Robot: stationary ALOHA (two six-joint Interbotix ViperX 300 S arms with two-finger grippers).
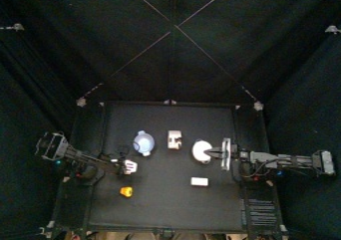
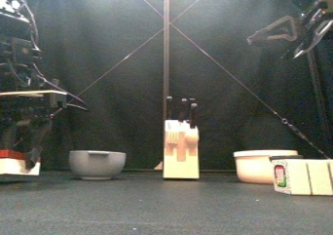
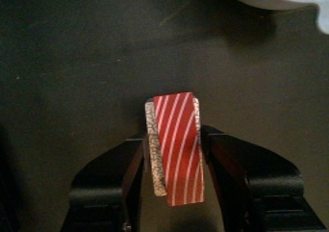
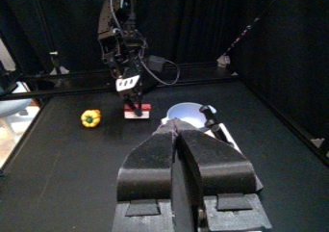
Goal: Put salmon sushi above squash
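On the black counter (image 1: pixel 167 199), the job looks partly done: the salmon sushi is picked up, by the look of it, but not yet set in place. Biggest of what stands there are the two bowls, a grey-blue one (image 1: pixel 143 141) toward the left arm's side and a white one (image 1: pixel 202 150) toward the right arm's. Between them stands a pale knife block (image 2: pixel 181 149) with dark handles sticking up, and a pale whitish block (image 1: pixel 200 181) lies nearer the front edge; none of these has a part in the task.

The left arm reaches in over the counter's left part. Its hand (image 3: pixel 175 173) is partly closed, and the salmon sushi (image 3: pixel 178 147), a red piece with thin white stripes on a white rice edge, sits between its two fingers. The fingers flank it closely on both sides, so I judge it gripped, though the contact itself is hard to make out. In the right wrist view the red piece hangs under that arm low over the counter, just beside the squash (image 4: pixel 90 117).

The squash, a small yellow-orange lump, lies on the counter near the front left, apart from the bowls. No sushi lies on the far side of it yet.

The right arm rests over the counter's right side, its hand (image 4: pixel 178 144) with fingers pressed together and empty.

What is left, as I judge it: carry the sushi to the bare spot just behind the squash, lower it, and let go.
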